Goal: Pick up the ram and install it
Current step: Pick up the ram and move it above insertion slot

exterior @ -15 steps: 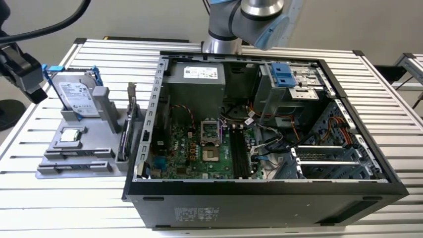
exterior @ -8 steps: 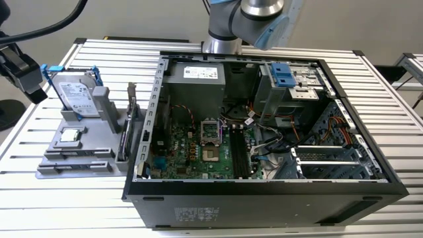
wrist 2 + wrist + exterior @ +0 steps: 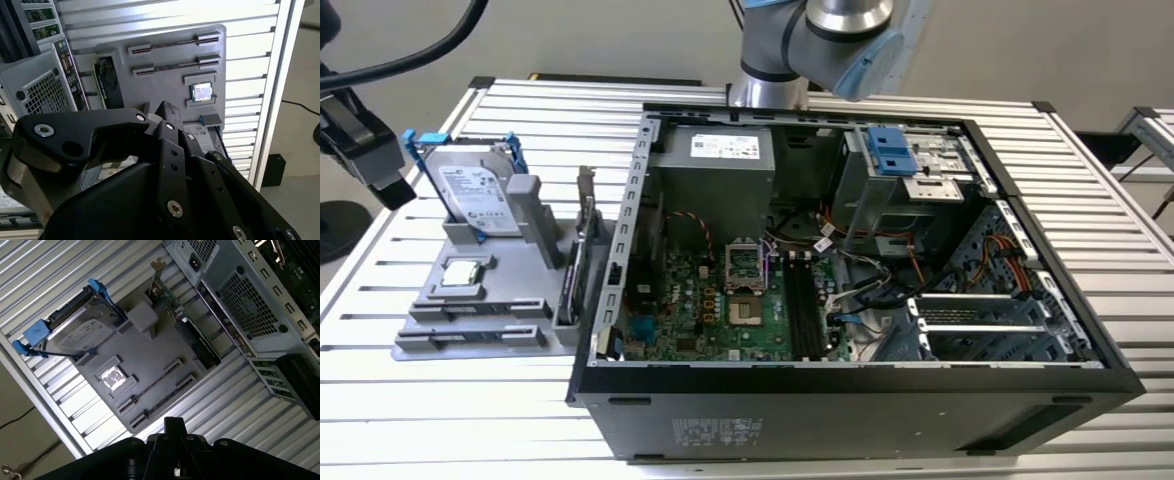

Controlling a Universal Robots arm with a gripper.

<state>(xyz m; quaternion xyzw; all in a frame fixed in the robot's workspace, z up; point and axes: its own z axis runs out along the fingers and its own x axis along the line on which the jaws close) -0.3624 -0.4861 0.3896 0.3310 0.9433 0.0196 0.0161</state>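
Claw (image 3: pixel 172 426) near tray (image 3: pixel 150 352); exterior view shows motherboard slots (image 3: pixel 802 312).

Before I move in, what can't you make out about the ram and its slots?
- ram: edge-on sliver in both wrist views, too thin to count sticks.
- motherboard slots: exterior view, too small to read latches.
- grey tray: second wrist view, much of it behind the gripper.

Bright even light; glare bleaches the slatted table (image 3: pixel 200 15) behind the shadowed tool (image 3: pixel 167 112) in the second wrist view.
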